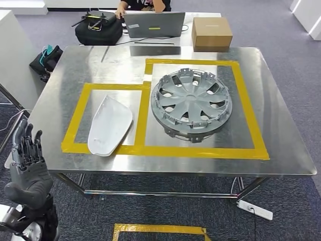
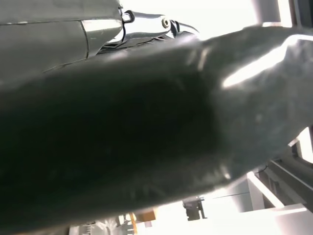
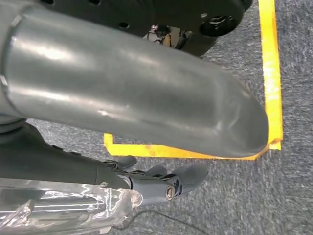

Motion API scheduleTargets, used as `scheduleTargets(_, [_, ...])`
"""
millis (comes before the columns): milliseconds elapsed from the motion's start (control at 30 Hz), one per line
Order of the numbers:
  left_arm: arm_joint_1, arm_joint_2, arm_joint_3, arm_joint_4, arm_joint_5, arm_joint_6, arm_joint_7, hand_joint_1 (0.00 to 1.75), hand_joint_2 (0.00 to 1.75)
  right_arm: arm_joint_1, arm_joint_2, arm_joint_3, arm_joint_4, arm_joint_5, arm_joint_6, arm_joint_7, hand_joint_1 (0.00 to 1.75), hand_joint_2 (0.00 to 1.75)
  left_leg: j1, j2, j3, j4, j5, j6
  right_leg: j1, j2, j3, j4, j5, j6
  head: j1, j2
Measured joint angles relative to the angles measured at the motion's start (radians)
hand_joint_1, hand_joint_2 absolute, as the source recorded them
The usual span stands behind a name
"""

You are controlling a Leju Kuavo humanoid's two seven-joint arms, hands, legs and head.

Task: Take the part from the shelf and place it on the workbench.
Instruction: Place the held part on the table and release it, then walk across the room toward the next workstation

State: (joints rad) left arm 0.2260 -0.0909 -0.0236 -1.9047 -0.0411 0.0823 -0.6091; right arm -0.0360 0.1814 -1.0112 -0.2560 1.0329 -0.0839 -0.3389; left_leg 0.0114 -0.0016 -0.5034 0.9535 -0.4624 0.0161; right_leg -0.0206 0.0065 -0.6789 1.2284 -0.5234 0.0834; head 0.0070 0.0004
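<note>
Both parts sit on the workbench [image 1: 56, 150]: white cover [image 1: 110, 125] in the left taped box, hubcap [image 1: 191, 103] in the right one. Placing looks done; next I'd pull back. My left hand [image 1: 27, 163] is spread, empty (wrist view just blur). Right hand [image 3: 162, 178] hangs empty, fingers extended. Shelf out of frame.

One steel worktop [image 1: 56, 100] carries two parts: one grey wheel cover [image 1: 191, 103] and one white shell [image 1: 110, 125], inside two yellow tape frames [image 1: 250, 120]. Behind: one laptop [image 1: 154, 25], one cardboard box [image 1: 211, 32], one black bag [image 1: 98, 29].
</note>
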Motion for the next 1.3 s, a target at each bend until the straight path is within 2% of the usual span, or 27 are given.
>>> scheduleTargets(67, [-0.005,-0.004,0.001,0.0,0.012,-0.006,0.001,0.0,0.0,-0.002,0.0,-0.005,0.001,-0.007,-0.001,-0.004,0.0,0.0,0.004,-0.001,-0.003,0.012,-0.01,-0.016,-0.005,-0.002,0.064,-0.126,0.06,0.013,0.003,0.0])
scheduleTargets(100, [-0.009,-0.006,0.002,0.0,0.02,-0.009,0.003,0.0,0.0,-0.003,0.002,-0.008,0.001,-0.012,-0.002,-0.004,0.0,0.0,0.003,-0.002,-0.007,0.019,-0.015,-0.023,-0.007,-0.001,0.086,-0.167,0.072,0.012,0.006,0.0])
scheduleTargets(133, [-0.014,-0.007,0.002,0.001,0.027,-0.012,0.005,0.0,0.0,-0.003,0.004,-0.012,0.001,-0.016,-0.003,-0.004,0.0,0.0,0.0,-0.003,-0.01,0.027,-0.017,-0.029,-0.008,0.0,0.096,-0.186,0.071,0.006,0.007,0.0])
scheduleTargets(233, [-0.026,-0.01,0.003,0.002,0.033,-0.015,0.008,0.0,0.0,-0.001,0.005,-0.023,0.001,-0.025,-0.006,0.0,0.0,0.0,-0.001,-0.005,-0.017,0.038,-0.021,-0.041,-0.008,0.004,0.085,-0.181,0.065,-0.027,0.001,0.0])
scheduleTargets(267, [-0.03,-0.01,0.003,0.002,0.034,-0.015,0.008,0.0,0.0,0.0,0.005,-0.026,0.001,-0.027,-0.007,0.002,0.0,0.0,0.001,-0.005,-0.023,0.05,-0.035,-0.045,-0.008,0.004,0.081,-0.18,0.068,-0.037,-0.001,0.0])
scheduleTargets(333, [-0.037,-0.01,0.003,0.003,0.037,-0.015,0.008,0.0,0.0,0.001,0.005,-0.033,0.0,-0.033,-0.009,0.014,0.0,0.0,0.001,-0.003,-0.056,0.125,-0.097,-0.049,-0.006,0.004,0.07,-0.181,0.076,-0.054,-0.005,0.0])
scheduleTargets(400, [-0.046,-0.011,0.003,0.006,0.04,-0.016,0.009,0.0,0.0,0.003,0.005,-0.045,0.0,-0.041,-0.012,0.035,0.0,0.0,0.0,-0.003,-0.106,0.247,-0.167,-0.049,-0.001,0.002,0.054,-0.181,0.087,-0.065,-0.008,0.0])
scheduleTargets(433, [-0.05,-0.01,0.003,0.009,0.041,-0.017,0.01,0.0,0.0,0.005,0.005,-0.052,0.0,-0.045,-0.013,0.047,0.0,0.0,0.0,-0.003,-0.12,0.29,-0.183,-0.047,0.002,0.001,0.045,-0.181,0.093,-0.067,-0.008,0.0])
scheduleTargets(467, [-0.053,-0.01,0.004,0.012,0.041,-0.019,0.012,0.0,0.0,0.008,0.005,-0.059,-0.001,-0.049,-0.015,0.059,0.0,0.0,-0.001,-0.003,-0.12,0.302,-0.18,-0.043,0.005,0.001,0.037,-0.181,0.099,-0.068,-0.008,0.0])
scheduleTargets(500, [-0.057,-0.01,0.004,0.015,0.041,-0.021,0.014,0.0,0.0,0.012,0.006,-0.067,-0.001,-0.053,-0.017,0.069,0.0,0.0,-0.003,-0.003,-0.1,0.277,-0.159,-0.037,0.008,0.001,0.029,-0.181,0.106,-0.068,-0.008,0.0])
scheduleTargets(567, [-0.065,-0.008,0.004,0.019,0.041,-0.026,0.017,0.0,0.0,0.019,0.01,-0.081,-0.004,-0.061,-0.019,0.083,0.0,0.0,-0.009,-0.003,-0.022,0.154,-0.106,-0.022,0.012,0.002,0.013,-0.181,0.122,-0.065,-0.008,0.0])
scheduleTargets(633, [-0.074,-0.007,0.004,0.022,0.042,-0.031,0.018,0.0,0.0,0.024,0.015,-0.093,-0.009,-0.065,-0.02,0.088,0.0,0.0,-0.016,-0.001,0.034,0.055,-0.08,-0.015,0.015,0.003,0.004,-0.183,0.139,-0.058,-0.007,0.0])
scheduleTargets(667, [-0.077,-0.007,0.005,0.023,0.042,-0.033,0.019,0.0,0.0,0.026,0.018,-0.098,-0.012,-0.067,-0.02,0.09,0.0,0.0,-0.019,-0.001,0.04,0.035,-0.076,-0.015,0.015,0.003,0.001,-0.186,0.149,-0.052,-0.008,0.0])
scheduleTargets(733, [-0.079,-0.005,0.006,0.027,0.042,-0.033,0.019,0.0,0.0,0.031,0.022,-0.107,-0.016,-0.068,-0.02,0.091,0.0,0.0,-0.021,-0.001,0.028,0.027,-0.059,-0.009,0.012,0.002,0.0,-0.198,0.167,-0.04,-0.011,0.0])
scheduleTargets(767, [-0.079,-0.004,0.007,0.029,0.043,-0.033,0.019,0.0,0.0,0.033,0.024,-0.111,-0.018,-0.068,-0.02,0.092,0.0,0.0,-0.02,0.0,0.021,0.025,-0.048,-0.004,0.011,0.001,-0.005,-0.197,0.161,-0.033,-0.012,0.0])
scheduleTargets(800, [-0.079,-0.004,0.008,0.031,0.044,-0.033,0.02,0.0,0.0,0.035,0.026,-0.114,-0.019,-0.067,-0.02,0.092,0.0,0.0,-0.018,0.001,0.012,0.022,-0.037,0.003,0.011,0.001,-0.013,-0.181,0.136,-0.028,-0.011,0.0])
scheduleTargets(833, [-0.079,-0.003,0.011,0.031,0.044,-0.033,0.02,0.0,0.0,0.037,0.027,-0.116,-0.02,-0.066,-0.019,0.092,0.0,0.0,-0.015,0.002,0.002,0.02,-0.025,0.008,0.01,0.001,-0.027,-0.143,0.092,-0.024,-0.011,0.0])
scheduleTargets(900, [-0.077,-0.002,0.017,0.032,0.045,-0.033,0.021,0.0,0.0,0.037,0.029,-0.118,-0.023,-0.063,-0.016,0.09,0.0,0.0,-0.016,0.003,-0.023,0.021,-0.005,0.013,0.011,0.0,-0.056,-0.019,-0.008,-0.019,-0.009,0.0])
scheduleTargets(933, [-0.075,-0.002,0.02,0.033,0.045,-0.033,0.021,0.0,0.0,0.036,0.03,-0.119,-0.025,-0.06,-0.014,0.089,0.0,0.0,-0.016,0.003,-0.035,0.021,0.005,0.013,0.011,0.0,-0.063,0.037,-0.036,-0.017,-0.01,0.0])
scheduleTargets(967, [-0.073,-0.002,0.022,0.033,0.045,-0.033,0.021,0.0,0.0,0.036,0.03,-0.12,-0.026,-0.058,-0.013,0.088,0.0,0.0,-0.016,0.003,-0.046,0.022,0.014,0.013,0.011,0.0,-0.064,0.073,-0.046,-0.017,-0.01,0.0])
scheduleTargets(1000, [-0.07,-0.001,0.024,0.034,0.045,-0.033,0.021,0.0,0.0,0.036,0.03,-0.121,-0.028,-0.055,-0.011,0.086,0.0,0.0,-0.016,0.003,-0.055,0.022,0.021,0.012,0.011,0.0,-0.053,0.084,-0.038,-0.017,-0.01,0.0])
scheduleTargets(1067, [-0.064,-0.001,0.03,0.035,0.046,-0.033,0.021,0.0,0.0,0.035,0.03,-0.121,-0.033,-0.049,-0.007,0.081,0.0,0.0,-0.016,0.003,-0.074,0.023,0.036,0.009,0.011,0.0,0.012,0.028,0.005,-0.019,-0.01,0.0])
scheduleTargets(1133, [-0.056,-0.001,0.038,0.034,0.046,-0.032,0.021,0.0,0.0,0.032,0.03,-0.121,-0.039,-0.042,-0.002,0.076,0.0,0.0,-0.017,0.003,-0.09,0.025,0.051,0.002,0.012,0.001,0.125,-0.112,0.026,-0.023,-0.01,0.0])
scheduleTargets(1167, [-0.053,-0.001,0.042,0.034,0.046,-0.031,0.021,0.0,0.0,0.028,0.03,-0.121,-0.041,-0.039,0.0,0.073,0.0,0.0,-0.018,0.003,-0.095,0.025,0.06,-0.004,0.014,0.001,0.171,-0.176,0.021,-0.025,-0.01,0.0])
scheduleTargets(1200, [-0.05,-0.001,0.046,0.033,0.046,-0.03,0.021,0.0,0.0,0.025,0.03,-0.121,-0.042,-0.036,0.002,0.07,0.0,0.0,-0.018,0.003,-0.098,0.026,0.068,-0.009,0.016,0.002,0.198,-0.22,0.013,-0.028,-0.01,0.0])
scheduleTargets(1233, [-0.047,-0.001,0.049,0.032,0.046,-0.029,0.021,0.0,0.0,0.023,0.029,-0.121,-0.044,-0.033,0.004,0.068,0.0,0.0,-0.018,0.004,-0.101,0.025,0.077,-0.015,0.018,0.002,0.207,-0.24,0.009,-0.032,-0.01,0.0])
scheduleTargets(1300, [-0.04,-0.001,0.055,0.03,0.046,-0.026,0.02,0.0,0.0,0.023,0.029,-0.121,-0.044,-0.028,0.007,0.065,0.0,0.0,-0.016,0.003,-0.109,0.024,0.081,-0.026,0.017,0.0,0.198,-0.249,0.022,-0.047,-0.01,0.0])
